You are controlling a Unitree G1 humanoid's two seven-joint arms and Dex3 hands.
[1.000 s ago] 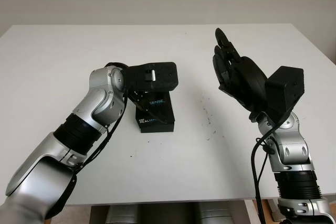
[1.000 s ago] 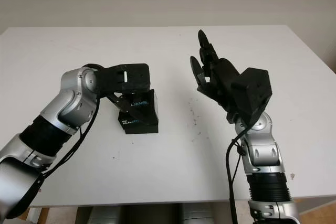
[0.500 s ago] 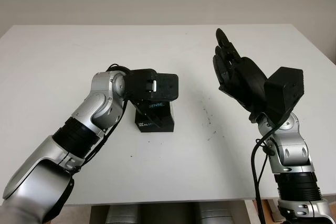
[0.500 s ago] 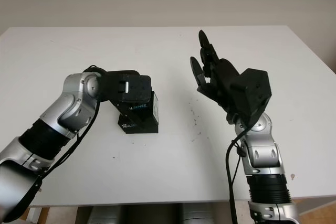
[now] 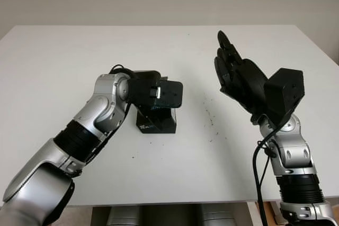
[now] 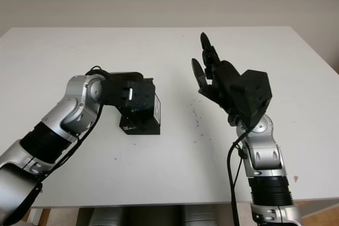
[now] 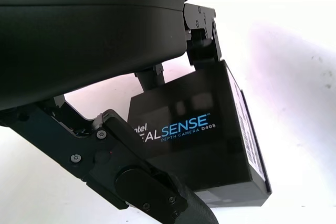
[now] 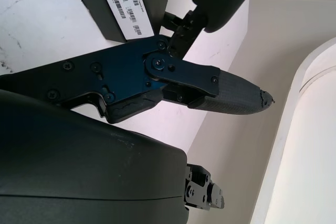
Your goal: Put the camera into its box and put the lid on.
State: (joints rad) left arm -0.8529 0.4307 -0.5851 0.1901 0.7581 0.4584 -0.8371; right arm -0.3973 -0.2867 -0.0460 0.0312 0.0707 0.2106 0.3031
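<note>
Directly beneath the left hand (image 5: 159, 93) sits the box (image 5: 157, 121)

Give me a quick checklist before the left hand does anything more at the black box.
1. Box on the table, lid on: ok, looks closed, printed face up.
2. Left hand over the box: ok; firm grip: cannot tell.
3. Camera inside: cannot tell.
4. Right hand out of the way: ok, open, raised off to the box's right.
5. Room around the box: ok, bare table on every side.
</note>
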